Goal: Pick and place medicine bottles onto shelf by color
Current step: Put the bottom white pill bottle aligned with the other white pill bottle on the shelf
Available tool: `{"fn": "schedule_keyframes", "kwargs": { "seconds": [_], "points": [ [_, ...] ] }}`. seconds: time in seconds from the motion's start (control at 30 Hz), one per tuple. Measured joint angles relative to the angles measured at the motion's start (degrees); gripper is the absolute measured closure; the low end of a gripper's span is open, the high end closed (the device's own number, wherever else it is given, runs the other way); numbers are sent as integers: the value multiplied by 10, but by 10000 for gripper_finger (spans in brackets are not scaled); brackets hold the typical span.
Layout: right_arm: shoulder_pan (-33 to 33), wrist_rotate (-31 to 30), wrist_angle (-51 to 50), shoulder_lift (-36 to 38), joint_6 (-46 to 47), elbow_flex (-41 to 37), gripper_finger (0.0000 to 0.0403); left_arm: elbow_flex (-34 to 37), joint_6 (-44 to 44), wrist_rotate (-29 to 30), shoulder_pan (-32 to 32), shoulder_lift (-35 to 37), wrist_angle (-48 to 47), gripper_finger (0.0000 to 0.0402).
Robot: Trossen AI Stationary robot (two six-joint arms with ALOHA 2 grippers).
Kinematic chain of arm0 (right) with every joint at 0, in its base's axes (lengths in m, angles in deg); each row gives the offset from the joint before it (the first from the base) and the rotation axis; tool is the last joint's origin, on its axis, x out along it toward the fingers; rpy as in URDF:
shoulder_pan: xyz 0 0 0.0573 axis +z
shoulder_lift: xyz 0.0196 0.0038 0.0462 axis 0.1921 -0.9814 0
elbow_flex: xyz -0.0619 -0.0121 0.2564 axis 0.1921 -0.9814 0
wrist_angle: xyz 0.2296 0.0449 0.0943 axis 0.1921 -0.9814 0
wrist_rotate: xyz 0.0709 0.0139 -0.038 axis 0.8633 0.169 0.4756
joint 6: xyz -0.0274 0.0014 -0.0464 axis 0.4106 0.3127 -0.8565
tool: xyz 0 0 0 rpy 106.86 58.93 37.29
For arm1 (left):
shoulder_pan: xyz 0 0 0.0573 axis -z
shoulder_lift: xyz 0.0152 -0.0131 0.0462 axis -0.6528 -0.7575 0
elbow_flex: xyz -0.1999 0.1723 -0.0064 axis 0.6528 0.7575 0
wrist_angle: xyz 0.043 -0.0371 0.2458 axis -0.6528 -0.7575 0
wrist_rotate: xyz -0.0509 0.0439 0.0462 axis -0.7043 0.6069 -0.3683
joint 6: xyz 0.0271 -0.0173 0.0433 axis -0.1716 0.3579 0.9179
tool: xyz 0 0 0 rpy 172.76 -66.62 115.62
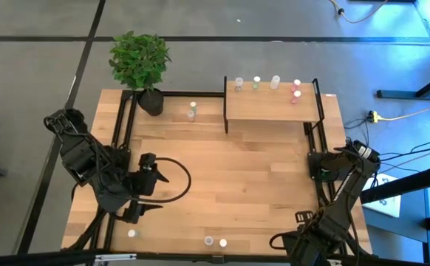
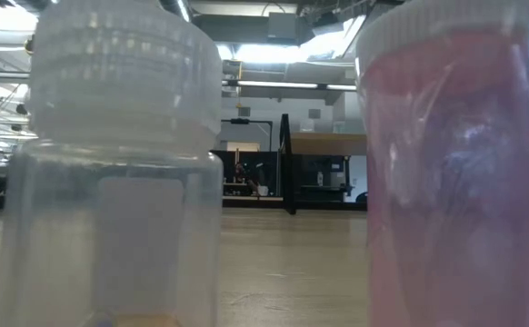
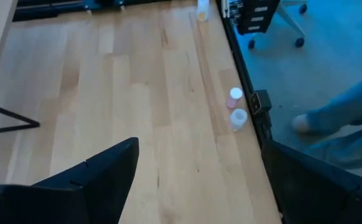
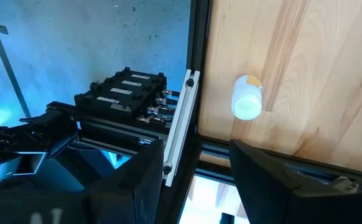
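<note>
Left wrist view, pink-capped bottle [image 3: 234, 96] well beyond fingers [image 3: 100, 177]

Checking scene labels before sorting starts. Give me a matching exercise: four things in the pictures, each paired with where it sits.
Things:
1. plant
2. shelf
3. left hand
4. pink bottle

Places:
A. far right part of the table, bottles on its back edge
B. near edge of the table, next to a white-capped bottle
C. far left corner of the table
D. over the near left part of the table, open

Pairs: 1-C, 2-A, 3-D, 4-B
</note>
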Motion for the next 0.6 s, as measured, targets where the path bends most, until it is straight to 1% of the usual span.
{"fn": "schedule_keyframes", "kwargs": {
  "seconds": [0.6],
  "points": [
    [-2,0,2,1,-7,0,217,0,0,0,0,0,3,67]
  ]
}}
